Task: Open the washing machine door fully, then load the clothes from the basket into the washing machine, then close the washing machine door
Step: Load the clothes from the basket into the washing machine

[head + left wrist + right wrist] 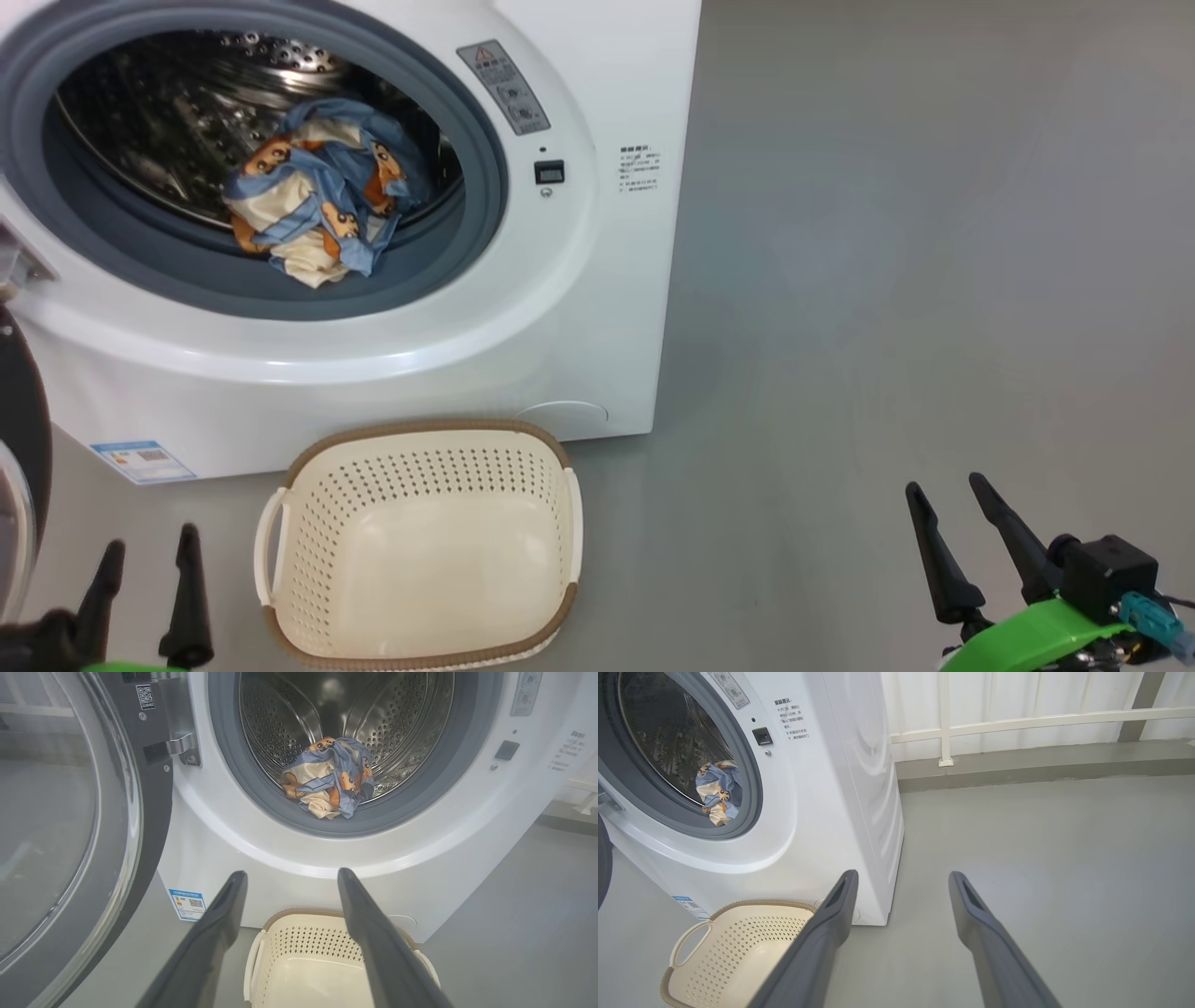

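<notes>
Head view. A: left gripper (152, 546) low left, fingers apart, empty; right gripper (945, 485) low right, also spread, holding nothing.
B: Clothes?
A: The clothes (322, 191) lie bunched at the front lip of the drum (397, 714), inside the washing machine (579, 308). The basket (420, 431) sits on the floor (887, 280) just before it; no cloth in it.
B: Loading looks done, then. Door?
A: The washing machine door (70, 830) stands wide open, hinged left of the mouth, lying left of the left gripper. Left arm is nearer; right is well apart.
B: Likely left pushes it rightward, shut. Mind cloth at lip.
</notes>
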